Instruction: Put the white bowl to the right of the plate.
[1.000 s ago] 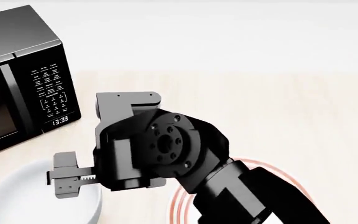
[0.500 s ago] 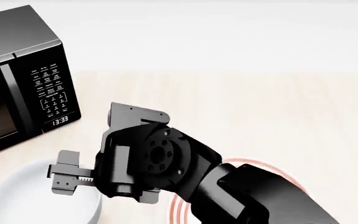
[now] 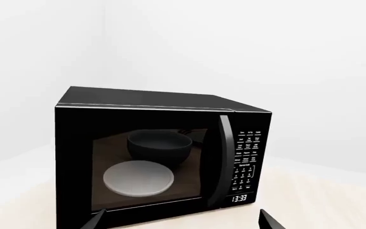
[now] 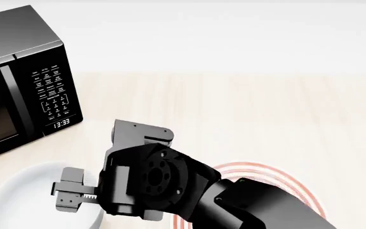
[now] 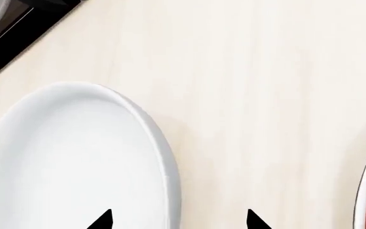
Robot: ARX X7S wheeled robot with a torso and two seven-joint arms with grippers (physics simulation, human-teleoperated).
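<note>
"13:33" on microwave display; keypad labels seemingly illegible

Count, all views: one white bowl, one plate (red-ringed, partly hidden by the arm), one microwave, one table. Reflected in the microwave door: one dark shape, one pale disc.

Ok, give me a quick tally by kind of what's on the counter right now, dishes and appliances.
Deep plain white bowl: 1
Flat white plate with red rings: 1
Black microwave oven: 1, with a pale disc reflected in its door
Total: 3 things on the counter. The dark bowl shape in the door glass looks like a reflection, so it is not counted.
</note>
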